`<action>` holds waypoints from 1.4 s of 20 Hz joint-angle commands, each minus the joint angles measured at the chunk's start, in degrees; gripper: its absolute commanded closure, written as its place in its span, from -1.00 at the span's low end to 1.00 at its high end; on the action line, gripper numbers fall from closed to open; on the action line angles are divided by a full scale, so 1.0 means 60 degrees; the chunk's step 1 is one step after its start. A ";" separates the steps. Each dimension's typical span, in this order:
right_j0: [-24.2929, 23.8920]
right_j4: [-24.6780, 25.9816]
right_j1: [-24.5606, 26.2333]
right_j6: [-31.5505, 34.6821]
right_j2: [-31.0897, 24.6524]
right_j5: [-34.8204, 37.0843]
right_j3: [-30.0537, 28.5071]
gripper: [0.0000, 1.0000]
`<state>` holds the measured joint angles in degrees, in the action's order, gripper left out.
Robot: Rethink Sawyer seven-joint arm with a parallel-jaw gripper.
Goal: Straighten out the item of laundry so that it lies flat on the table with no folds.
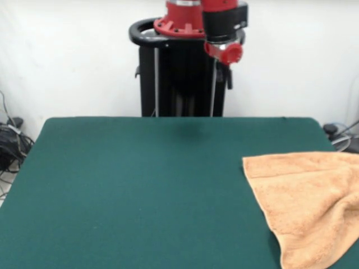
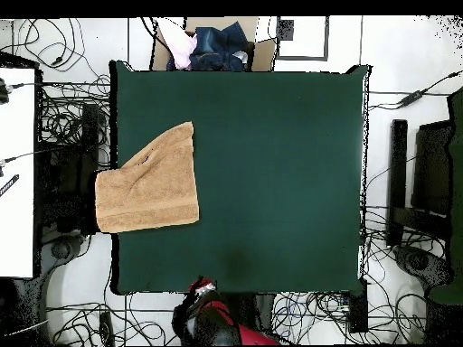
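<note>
Towel (image 1: 305, 204) at lower right of the front view, on the table (image 1: 140, 185), cut off by the right and bottom frame edges. In the overhead view, towel (image 2: 149, 185) at centre left, overhanging the table (image 2: 271, 172) edge on that side, with one corner drawn toward the upper right into a slanted, roughly triangular outline. Creases across the middle; likely a fold along the slanted edge, though not resolvable whether one layer or two lie there.

Arm (image 1: 221, 28) drawn back at top centre of the front view, above the pedestal (image 1: 179, 78) and well apart from the towel; in the overhead view, arm (image 2: 212, 321) at bottom centre, off the table surface. Gripper visible in the front view: black fingers below the red wrist, apart.

Step judged: start, or a pause between moves; flattening not yet done. Next move calls for a reach to the towel side of the table, a pinch on the displaced corner or the overhanging edge, and a pull onto the table to open the fold.

Border bands and label not discernible. Overhanging part hidden in the front view. Box with clothes (image 2: 212, 45) beyond the top table edge in the overhead view; cables on the floor all around.
</note>
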<state>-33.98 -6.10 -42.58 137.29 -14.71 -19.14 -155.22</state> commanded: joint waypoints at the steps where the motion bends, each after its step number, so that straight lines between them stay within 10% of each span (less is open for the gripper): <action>1: -0.0319 -0.0964 -0.0464 0.2055 0.0067 0.0592 0.1478 -1.00; 14: -0.0632 -0.1329 -0.1005 0.3546 -0.2286 0.0410 0.1591 -1.00; 22: -0.0858 0.0280 0.0304 0.1306 -0.2975 0.0593 0.2467 -1.00; 28: -0.0179 0.1406 0.0289 -0.0562 -0.1773 0.1494 0.3081 -1.00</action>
<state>-37.66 -2.63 -44.30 138.61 -25.18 -17.72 -146.13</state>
